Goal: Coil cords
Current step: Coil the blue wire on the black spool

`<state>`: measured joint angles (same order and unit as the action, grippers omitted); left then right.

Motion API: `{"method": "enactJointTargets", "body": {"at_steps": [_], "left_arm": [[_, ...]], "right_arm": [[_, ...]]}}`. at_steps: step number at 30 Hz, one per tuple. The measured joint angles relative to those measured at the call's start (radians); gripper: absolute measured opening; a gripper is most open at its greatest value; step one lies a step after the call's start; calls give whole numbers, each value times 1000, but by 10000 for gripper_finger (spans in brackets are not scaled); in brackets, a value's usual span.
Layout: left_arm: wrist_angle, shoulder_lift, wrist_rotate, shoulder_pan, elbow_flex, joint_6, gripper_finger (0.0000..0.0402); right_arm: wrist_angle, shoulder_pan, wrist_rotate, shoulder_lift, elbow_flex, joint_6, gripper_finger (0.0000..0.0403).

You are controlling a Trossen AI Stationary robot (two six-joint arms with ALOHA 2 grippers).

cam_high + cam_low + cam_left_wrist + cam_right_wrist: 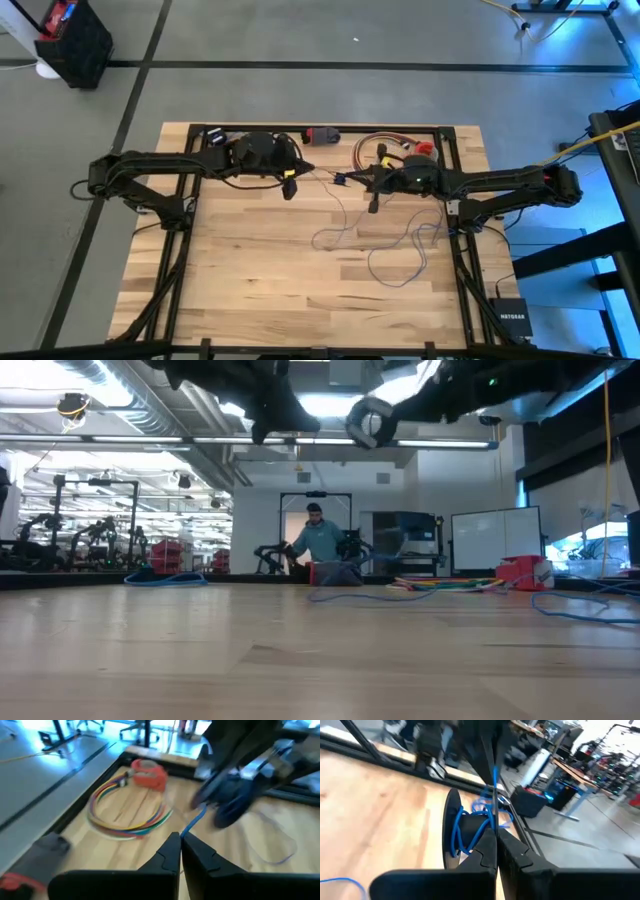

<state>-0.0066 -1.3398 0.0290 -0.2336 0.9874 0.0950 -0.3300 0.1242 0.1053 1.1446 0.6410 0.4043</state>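
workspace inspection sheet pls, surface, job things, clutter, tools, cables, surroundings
surface: wooden table, bare at its near half
job's things: thin wire loose and squiggly on the table's right half, part lifted between the arms
clutter: multicoloured cable coil with red piece at the far edge
grippers: left tool shut on the wire; right tool shut on the wire, both raised
cables: yellow cord at right
surroundings: a person far behind the table

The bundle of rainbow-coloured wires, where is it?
In the high view the looped bundle of rainbow-coloured wires lies at the wooden table's far edge, right of centre, beside a red roll, behind the right gripper.
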Motion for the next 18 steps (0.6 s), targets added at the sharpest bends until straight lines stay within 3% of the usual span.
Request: {"method": "enactJointTargets", "body": {"at_steps": [7, 18], "left_arm": [[87, -13, 4, 56, 0, 49, 5], [327, -160, -18, 101, 0, 66, 5]], "right_arm": [[-130, 1, 183, 116, 1, 43, 2], [-141, 0, 199, 255, 88, -36, 2]]}}
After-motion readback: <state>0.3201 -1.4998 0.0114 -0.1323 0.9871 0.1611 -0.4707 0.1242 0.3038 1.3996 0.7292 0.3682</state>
